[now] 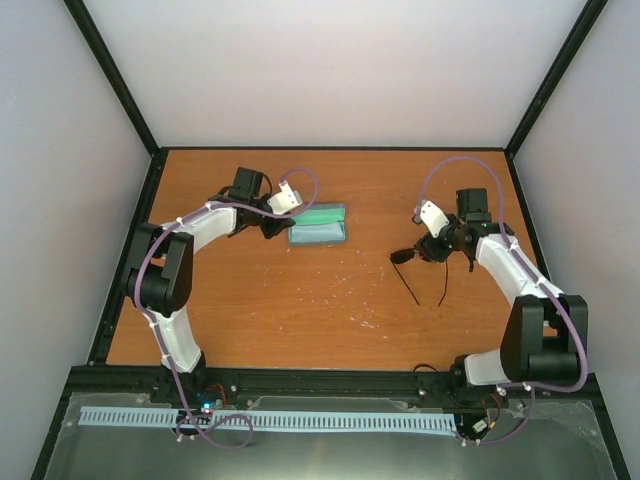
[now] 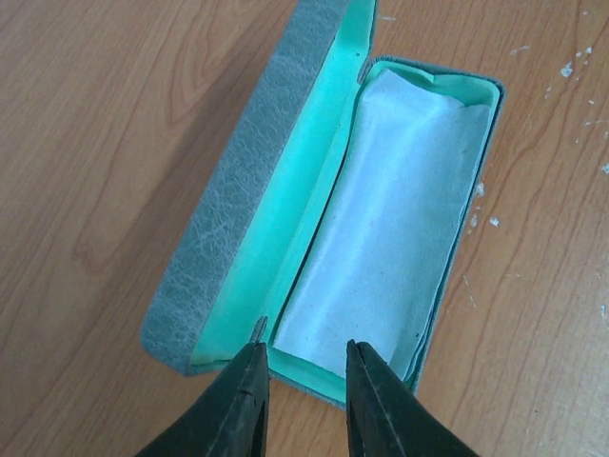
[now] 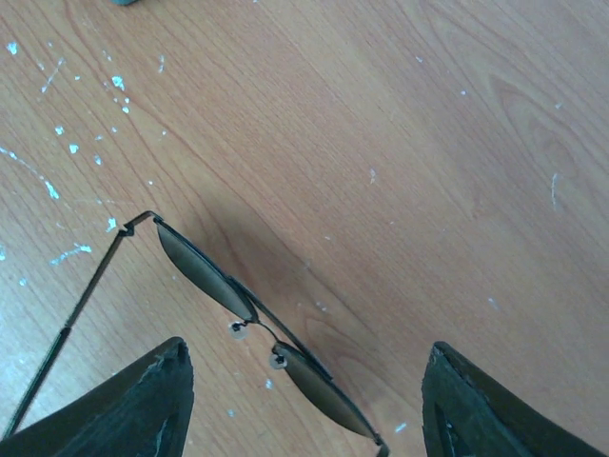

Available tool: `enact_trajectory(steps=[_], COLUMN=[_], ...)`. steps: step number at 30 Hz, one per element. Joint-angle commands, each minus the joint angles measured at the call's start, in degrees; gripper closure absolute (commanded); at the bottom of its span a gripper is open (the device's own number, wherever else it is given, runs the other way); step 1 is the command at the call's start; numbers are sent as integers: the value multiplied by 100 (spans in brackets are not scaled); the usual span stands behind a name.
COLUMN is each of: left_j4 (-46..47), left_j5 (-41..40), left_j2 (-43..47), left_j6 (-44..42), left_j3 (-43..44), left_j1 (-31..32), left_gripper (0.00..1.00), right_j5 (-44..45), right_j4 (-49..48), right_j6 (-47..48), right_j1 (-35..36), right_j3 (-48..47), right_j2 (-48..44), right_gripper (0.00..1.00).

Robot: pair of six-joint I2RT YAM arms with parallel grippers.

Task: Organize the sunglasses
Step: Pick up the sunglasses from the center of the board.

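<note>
The sunglasses [image 1: 405, 256], a thin black pair with dark lenses, sit on the wooden table at the right with their temple arms unfolded toward the near edge. My right gripper [image 1: 432, 250] hangs just over them. In the right wrist view the lenses and bridge [image 3: 249, 314] lie between the wide-apart fingers of this gripper [image 3: 306, 350], untouched by either. My left gripper [image 1: 278, 227] is at the left end of the open case [image 1: 317, 225]. Its fingers [image 2: 304, 346] stand a little apart over the case's near end wall, pinching nothing.
The blue-grey case [image 2: 238, 190] lies open with a teal lining. A pale cloth [image 2: 400, 209] lines its base. White specks dot the table [image 3: 76, 143]. Black frame rails edge the tabletop [image 1: 130, 260].
</note>
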State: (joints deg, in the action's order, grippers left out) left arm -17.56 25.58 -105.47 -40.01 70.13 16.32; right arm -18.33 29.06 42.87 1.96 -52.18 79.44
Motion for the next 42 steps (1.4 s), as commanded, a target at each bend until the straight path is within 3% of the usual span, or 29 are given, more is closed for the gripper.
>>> enact_trajectory(steps=[1, 11, 42], left_j4=[-47, -43, 61], left_j5=[17, -68, -85], left_j2=[-38, -96, -94], left_j6=[-72, -132, -218], left_j3=[-51, -6, -138], left_j1=[-67, -128, -293], left_gripper=[75, 75, 75], right_j5=[-345, -734, -637], right_j4=[598, 1622, 1584], right_j6=[944, 1863, 2145], right_j1=[-150, -151, -160], right_j3=[-486, -1068, -1527], right_j2=[372, 1113, 2067], right_gripper=[36, 38, 40])
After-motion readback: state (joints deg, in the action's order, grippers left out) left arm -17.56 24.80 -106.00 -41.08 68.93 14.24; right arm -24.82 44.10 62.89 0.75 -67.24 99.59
